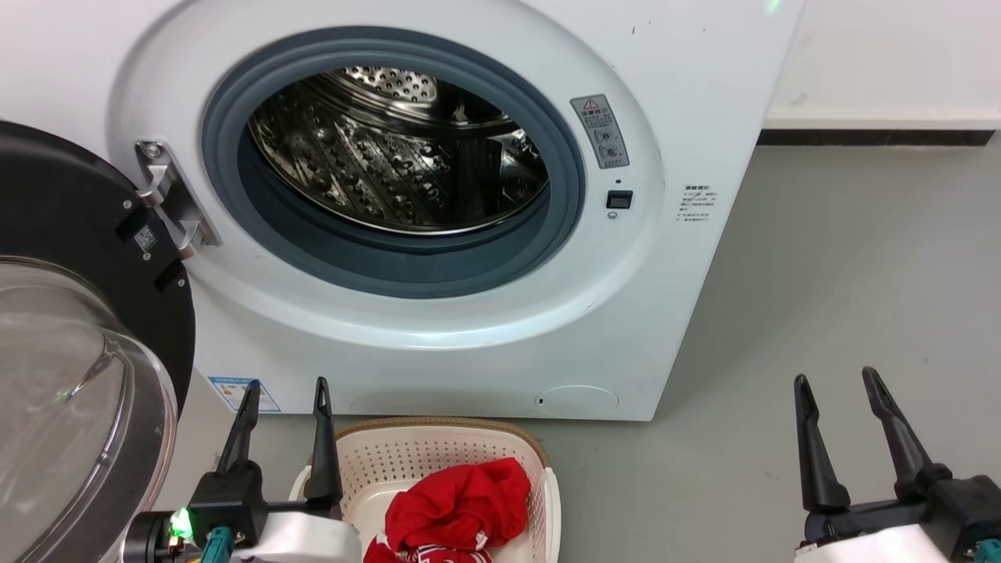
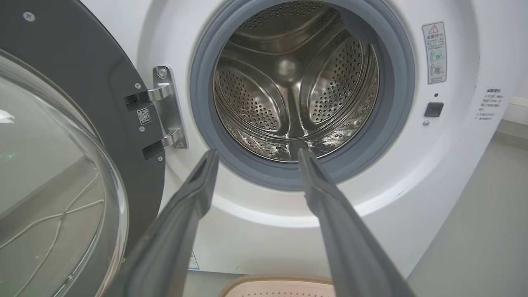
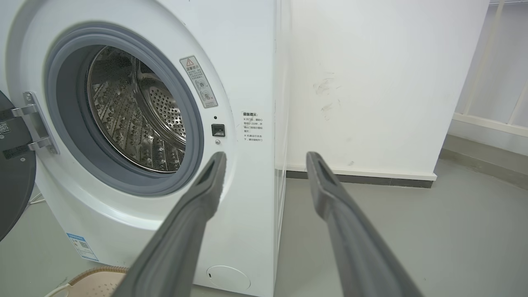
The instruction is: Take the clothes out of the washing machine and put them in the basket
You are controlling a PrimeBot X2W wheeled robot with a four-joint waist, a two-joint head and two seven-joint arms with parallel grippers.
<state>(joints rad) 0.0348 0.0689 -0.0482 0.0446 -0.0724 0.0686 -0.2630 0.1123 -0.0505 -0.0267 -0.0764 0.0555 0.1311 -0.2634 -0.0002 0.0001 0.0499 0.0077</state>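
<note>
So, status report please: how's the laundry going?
Left pincer open, empty. Right pincer open, empty. Red clothes in basket; washing machine drum looks bare. Door open wide, nothing blocking.

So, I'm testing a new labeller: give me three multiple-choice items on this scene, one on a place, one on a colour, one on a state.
1. Where do the clothes lie? A. on the floor B. in the basket C. on a shelf
2. What colour is the rubber ring? A. grey B. red C. green
3. The washing machine has its door: A. shut B. open C. taken off

Key: 1 B, the red heap sits within the basket's perforated walls; 2 A, the ring round the porthole is grey; 3 B, the door hangs aside on its hinge, baring the drum.
</note>
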